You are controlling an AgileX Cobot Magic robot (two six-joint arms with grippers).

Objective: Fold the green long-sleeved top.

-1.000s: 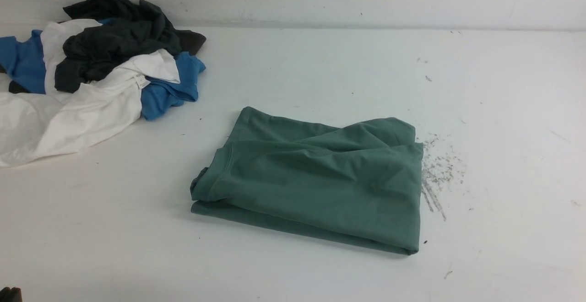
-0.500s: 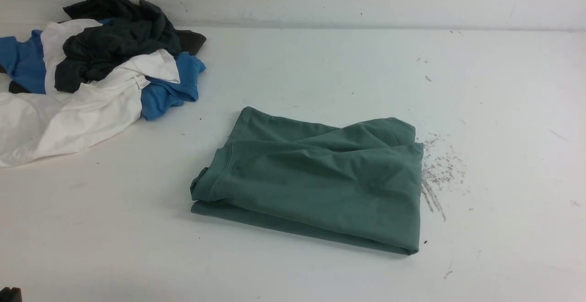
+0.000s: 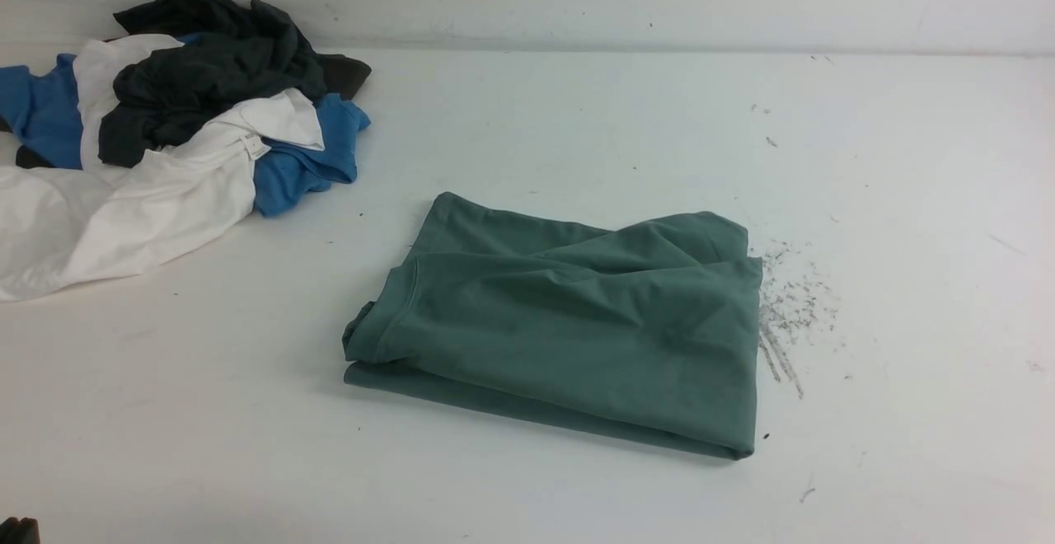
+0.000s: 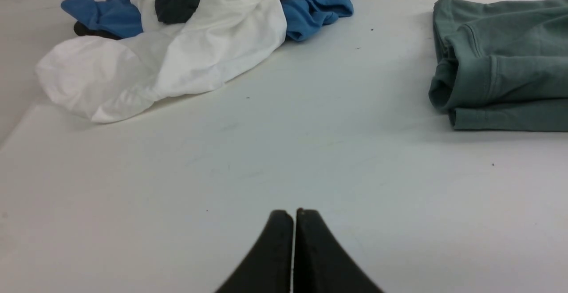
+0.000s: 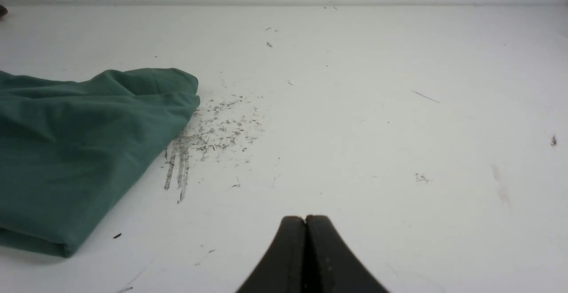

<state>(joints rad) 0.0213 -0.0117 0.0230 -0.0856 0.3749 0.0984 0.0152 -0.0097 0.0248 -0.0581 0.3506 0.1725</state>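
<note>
two closed claws and one tidy green bundle sum up the scene. the green top lies near the middle of the white table, folded into a compact, roughly rectangular stack of several layers. no sleeve trails out, no logo or neck label shows, and a ribbed hem or cuff edge runs along its left end. the upper layer sits slightly askew on the lower one, with a soft ridge across the far side, so the fold is neat but not crisp.

the left claw has its two black fingers pressed together, holds nothing, and hovers over bare table well apart from the top's left end. the right claw is likewise shut and empty, over bare table to the right of the top, with a patch of dark scuff marks lying between it and the cloth. neither arm reaches into the front view beyond a dark sliver at the lower left corner.

a loose pile of other clothes, blue, white and dark grey, sits crumpled at the far left of the table, well clear of the green top.

judging by this, the folding looks done or very nearly so: both claws are off the cloth. at most, squaring the top layer remains.
</note>
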